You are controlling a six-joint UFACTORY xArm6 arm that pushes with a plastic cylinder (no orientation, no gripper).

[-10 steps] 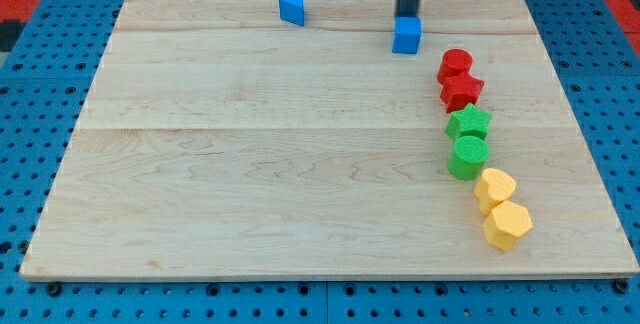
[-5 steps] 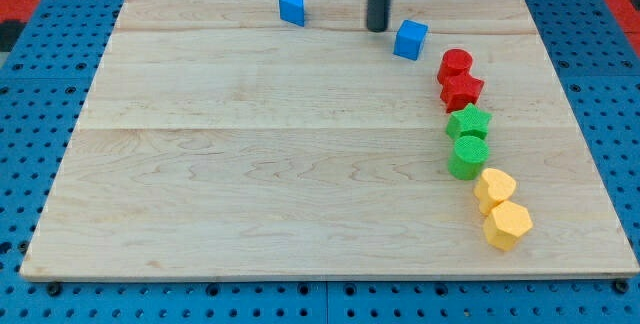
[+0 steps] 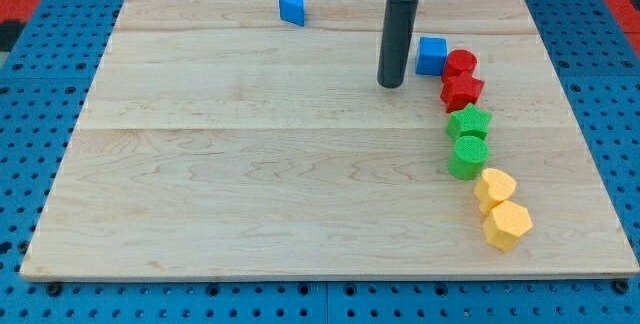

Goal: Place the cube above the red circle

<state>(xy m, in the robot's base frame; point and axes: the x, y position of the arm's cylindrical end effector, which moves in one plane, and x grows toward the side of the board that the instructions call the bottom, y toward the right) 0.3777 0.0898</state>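
Note:
The blue cube (image 3: 432, 55) lies on the wooden board at the view's upper right, touching the left side of the red circle (image 3: 460, 63). My tip (image 3: 390, 85) is just left of and slightly below the cube, a short gap away. A red star (image 3: 462, 91) sits right under the red circle.
A green star (image 3: 469, 122), a green circle (image 3: 467, 157) and two yellow blocks (image 3: 494, 187) (image 3: 509, 225) run down the right side in a curved line. A blue triangle-like block (image 3: 292, 7) sits near the top edge. The board (image 3: 250, 164) rests on a blue pegboard.
The cube has slid right and down until it meets the red circle. My tip has moved from above the cube round to its left, then down and right.

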